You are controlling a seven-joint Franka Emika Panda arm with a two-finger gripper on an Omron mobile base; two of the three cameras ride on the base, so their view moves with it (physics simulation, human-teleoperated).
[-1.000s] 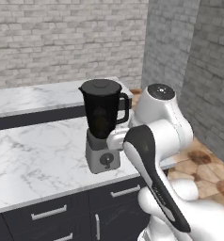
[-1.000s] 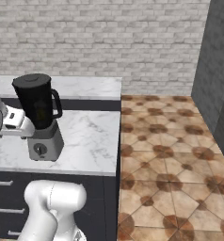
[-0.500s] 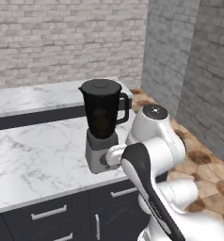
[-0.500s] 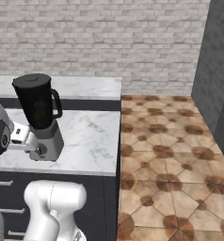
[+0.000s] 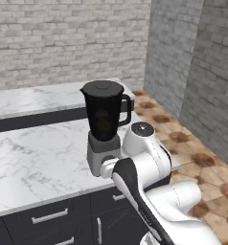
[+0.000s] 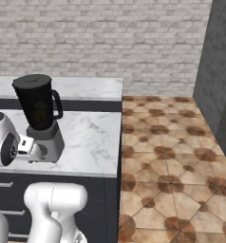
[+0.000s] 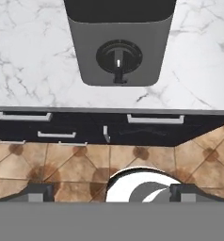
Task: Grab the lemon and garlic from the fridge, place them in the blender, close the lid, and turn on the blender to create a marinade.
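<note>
The blender (image 5: pixel 104 129) stands upright on the white marbled surface (image 5: pixel 34 162), near its front edge: a tall black see-through jar with a side handle, seated on a grey square base. The dark lid (image 5: pixel 102 87) sits flat on the jar's mouth. A round black knob (image 7: pixel 119 57) faces out from the base's front.

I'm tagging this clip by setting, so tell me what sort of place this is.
A kitchen, rendered rather than real. A blender stands on a marble counter with dark drawers below, a grey brick wall behind and brown tiled floor beside it.
</note>
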